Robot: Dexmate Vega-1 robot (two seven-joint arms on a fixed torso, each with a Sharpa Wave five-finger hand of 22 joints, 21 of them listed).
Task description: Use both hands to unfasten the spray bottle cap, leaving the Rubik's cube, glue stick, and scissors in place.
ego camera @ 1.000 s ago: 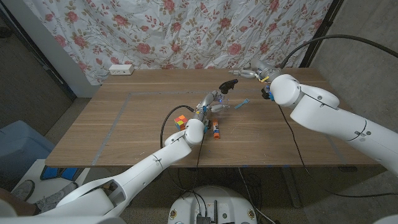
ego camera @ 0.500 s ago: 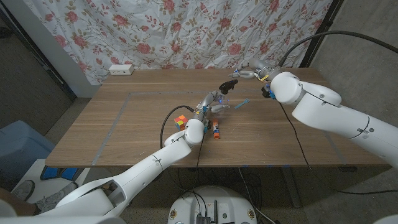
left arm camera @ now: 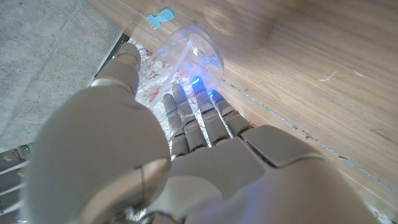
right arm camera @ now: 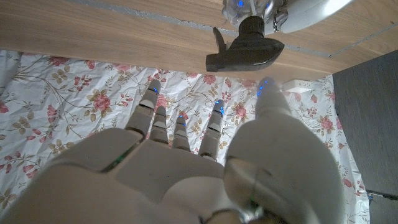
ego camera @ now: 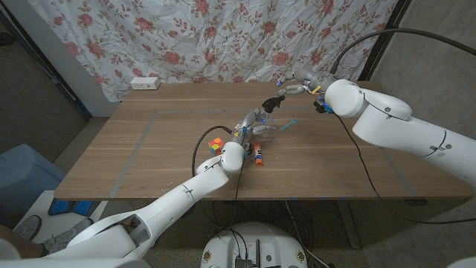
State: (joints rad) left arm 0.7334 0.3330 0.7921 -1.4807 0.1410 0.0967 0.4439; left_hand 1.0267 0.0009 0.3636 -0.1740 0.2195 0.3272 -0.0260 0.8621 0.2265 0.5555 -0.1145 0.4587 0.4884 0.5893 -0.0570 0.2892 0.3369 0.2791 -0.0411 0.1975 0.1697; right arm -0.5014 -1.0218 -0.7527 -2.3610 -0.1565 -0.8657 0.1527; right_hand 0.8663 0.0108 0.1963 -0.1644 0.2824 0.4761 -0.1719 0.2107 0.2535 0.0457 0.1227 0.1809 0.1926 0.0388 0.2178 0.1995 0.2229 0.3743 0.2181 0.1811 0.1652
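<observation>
Clear plastic, the spray bottle (ego camera: 265, 123) sits gripped in our left hand (ego camera: 253, 121) mid-table, its black trigger cap (ego camera: 273, 101) up, while our right hand (ego camera: 295, 86) hovers just beside, fingers spread, holding nothing.

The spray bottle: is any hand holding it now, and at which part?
The left hand holds the spray bottle by its clear body. The right hand is open, apart from the black spray cap.

L hand (left arm camera: 186, 155) fingers (left arm camera: 180, 112) grip clear spray bottle (left arm camera: 193, 53), blue bit (left arm camera: 160, 18) near.
</observation>
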